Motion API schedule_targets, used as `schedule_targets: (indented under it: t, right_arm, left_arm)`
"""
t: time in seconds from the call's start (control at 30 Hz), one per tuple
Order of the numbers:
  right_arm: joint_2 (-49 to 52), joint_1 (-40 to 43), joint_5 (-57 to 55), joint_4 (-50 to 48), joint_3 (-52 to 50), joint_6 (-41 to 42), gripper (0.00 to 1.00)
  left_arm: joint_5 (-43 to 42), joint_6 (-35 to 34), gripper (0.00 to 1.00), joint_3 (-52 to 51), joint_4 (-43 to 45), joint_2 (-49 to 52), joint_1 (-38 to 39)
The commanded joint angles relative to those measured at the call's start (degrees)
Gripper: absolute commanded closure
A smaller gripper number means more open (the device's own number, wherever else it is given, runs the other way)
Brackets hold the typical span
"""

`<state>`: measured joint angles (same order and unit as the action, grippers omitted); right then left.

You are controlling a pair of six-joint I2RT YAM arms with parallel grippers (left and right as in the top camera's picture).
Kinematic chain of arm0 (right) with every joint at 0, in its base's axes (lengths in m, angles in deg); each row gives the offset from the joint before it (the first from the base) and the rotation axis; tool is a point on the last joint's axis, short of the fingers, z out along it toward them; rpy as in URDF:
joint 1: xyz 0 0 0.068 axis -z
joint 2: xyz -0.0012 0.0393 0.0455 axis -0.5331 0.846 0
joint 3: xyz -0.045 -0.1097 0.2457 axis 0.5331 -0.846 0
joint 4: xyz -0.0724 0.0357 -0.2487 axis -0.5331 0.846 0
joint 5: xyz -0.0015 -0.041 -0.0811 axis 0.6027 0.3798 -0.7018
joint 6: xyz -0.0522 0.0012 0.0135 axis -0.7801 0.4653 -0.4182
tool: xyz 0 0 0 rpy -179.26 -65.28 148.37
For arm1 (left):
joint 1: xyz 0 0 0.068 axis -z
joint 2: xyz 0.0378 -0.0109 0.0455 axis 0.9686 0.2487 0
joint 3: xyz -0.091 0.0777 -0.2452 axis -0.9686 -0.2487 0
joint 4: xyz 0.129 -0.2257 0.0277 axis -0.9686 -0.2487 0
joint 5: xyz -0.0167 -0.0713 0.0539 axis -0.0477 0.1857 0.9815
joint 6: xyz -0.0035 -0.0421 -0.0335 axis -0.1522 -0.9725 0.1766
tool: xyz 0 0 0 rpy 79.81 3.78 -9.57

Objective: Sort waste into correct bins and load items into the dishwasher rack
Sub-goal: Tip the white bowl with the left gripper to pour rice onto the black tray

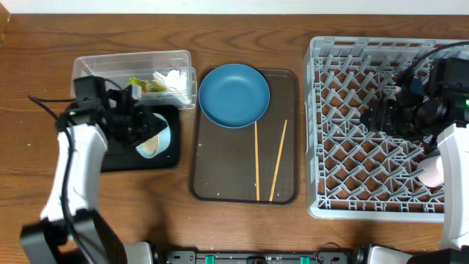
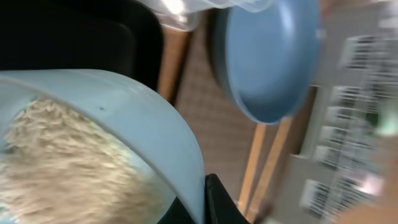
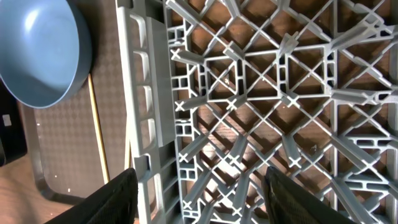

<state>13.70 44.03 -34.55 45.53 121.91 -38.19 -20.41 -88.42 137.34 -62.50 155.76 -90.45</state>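
Observation:
My left gripper [image 1: 139,126] is shut on the rim of a pale blue bowl [image 1: 164,132], which it holds tilted over the black tray [image 1: 170,158]. In the left wrist view the bowl [image 2: 143,130] fills the lower left of the frame with white rice [image 2: 56,168] heaped inside, its rim pinched between my fingers [image 2: 217,202]. The clear tub [image 1: 95,67] holds a yellow-green wrapper [image 1: 139,86] and a white tissue [image 1: 170,78]. A blue dish [image 1: 234,95] and two chopsticks [image 1: 257,158] lie on the brown tray [image 1: 220,180]. My right gripper [image 3: 202,186] hangs open and empty above the grey rack [image 1: 344,169].
A pink-white cup [image 1: 430,170] sits in the rack at its right side, beside the right arm. The rack's grid lies directly under the right gripper. Bare wooden table [image 1: 44,37] surrounds the left arm.

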Motion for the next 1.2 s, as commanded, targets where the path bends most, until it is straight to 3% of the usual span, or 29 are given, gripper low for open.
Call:
schedule_targets:
  t: [0.0, 0.2, 0.57, 1.17]
  right_arm:
    - [0.2, -0.7, 0.0, 0.2, -0.4, 0.5, 0.37]
    - [0.2, -0.7, 0.0, 0.2, -0.4, 0.5, 0.37]
    - [0.2, -0.7, 0.0, 0.4, -0.4, 0.5, 0.38]
    - [0.2, -0.7, 0.0, 0.4, -0.4, 0.5, 0.39]
  left_arm:
    - [-18.4, 5.7, 0.94, 0.5, 0.0, 4.1, -3.4]
    - [-32.9, 9.9, 0.94, 0.5, 0.1, 10.9, -8.4]
    - [-44.7, 9.8, 0.93, 0.5, 0.4, 15.3, -15.8]
    - [-46.2, 9.4, 0.91, 0.5, 0.4, 15.3, -18.3]
